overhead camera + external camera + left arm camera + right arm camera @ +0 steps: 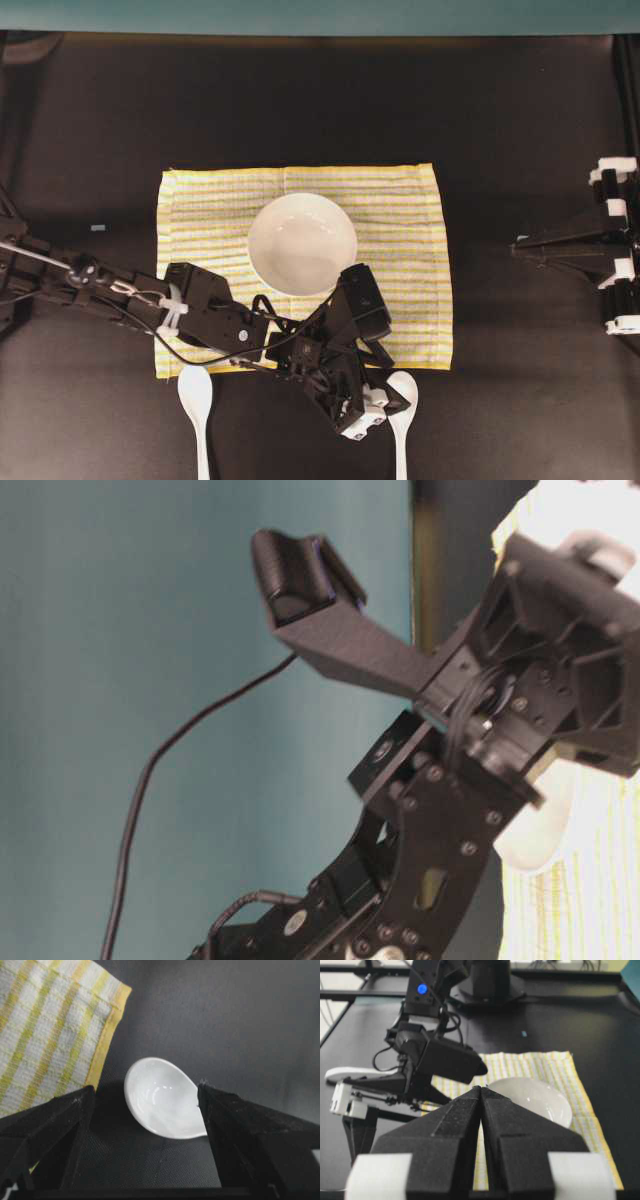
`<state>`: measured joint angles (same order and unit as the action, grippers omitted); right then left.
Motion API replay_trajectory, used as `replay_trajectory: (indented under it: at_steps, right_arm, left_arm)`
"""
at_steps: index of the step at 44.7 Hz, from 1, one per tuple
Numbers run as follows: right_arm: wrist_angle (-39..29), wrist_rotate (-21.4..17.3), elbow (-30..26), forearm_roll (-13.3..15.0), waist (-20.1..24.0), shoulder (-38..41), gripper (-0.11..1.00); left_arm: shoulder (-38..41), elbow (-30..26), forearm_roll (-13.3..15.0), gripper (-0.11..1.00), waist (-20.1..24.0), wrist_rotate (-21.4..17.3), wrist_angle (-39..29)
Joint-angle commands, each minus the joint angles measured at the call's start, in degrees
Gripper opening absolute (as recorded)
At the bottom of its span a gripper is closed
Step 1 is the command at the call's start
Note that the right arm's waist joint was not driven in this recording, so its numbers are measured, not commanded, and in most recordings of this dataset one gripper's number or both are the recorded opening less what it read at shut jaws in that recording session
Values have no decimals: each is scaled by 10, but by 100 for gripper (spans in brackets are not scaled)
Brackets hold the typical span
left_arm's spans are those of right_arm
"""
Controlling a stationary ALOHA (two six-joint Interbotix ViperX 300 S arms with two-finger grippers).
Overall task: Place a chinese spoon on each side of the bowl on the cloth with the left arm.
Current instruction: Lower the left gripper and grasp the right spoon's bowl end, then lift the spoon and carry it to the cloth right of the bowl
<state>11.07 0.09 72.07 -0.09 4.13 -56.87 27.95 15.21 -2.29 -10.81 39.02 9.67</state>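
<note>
- Overhead exterior view: a rectangular woven cloth with thin yellow and grey-white stripes (400, 215) lies flat in the middle of the dark matte worktop (300, 100), and a round glossy white bowl (301, 243) sits on it, a little to the far side of the cloth's centre.
- A black jointed left arm with loose cables (205, 315) reaches in from the left edge, crossing the cloth's near left corner and ending beyond the near hem.
- Its left claw (372, 408), black with white blocks at the base of the fingers, hangs over the bare worktop just off the cloth's near edge, beside a white ceramic Chinese spoon (402, 420) whose bowl end points toward the cloth.
- A second white Chinese spoon (196, 405) lies on the worktop further left, also just off the near hem, well apart from the first.
- Left wrist view: the claw's jaws stand wide apart with the right-hand spoon's scoop (162, 1097) lying between them on the worktop; neither finger touches it, and the cloth's yellow-edged corner (60, 1025) lies just beyond.
- Right wrist view: the right claw (481, 1135) is closed, its two black fingers pressed together with nothing between them, pointing toward the bowl (532, 1100) from well apart.
- Overhead, the right arm (610, 245) rests at the right edge of the worktop.
</note>
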Motion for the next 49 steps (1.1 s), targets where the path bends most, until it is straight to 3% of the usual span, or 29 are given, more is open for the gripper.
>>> replay_trajectory:
  at_steps: [1, 5, 17, 32, 39, 49]
  right_arm:
    - [6, -3, -4, -2, 0, 3, 1]
    - [6, -4, -4, -1, 0, 3, 1]
    - [5, -4, -1, -2, 0, 3, 1]
    - [5, -4, 7, -2, 0, 3, 1]
    - [6, -3, 7, -2, 0, 3, 1]
    - [7, -3, 7, -2, 1, -3, 1]
  left_arm:
    - [-2, -11, -2, 77, 0, -2, -17]
    - [0, -17, -2, 70, 0, -2, -39]
    - [-11, -23, -2, 8, 3, -3, -49]
    - [-71, -71, -3, 7, 34, -12, -174]
    - [-103, -79, -3, 7, 93, -35, -219]
    - [-110, -96, -3, 7, 181, -40, -236]
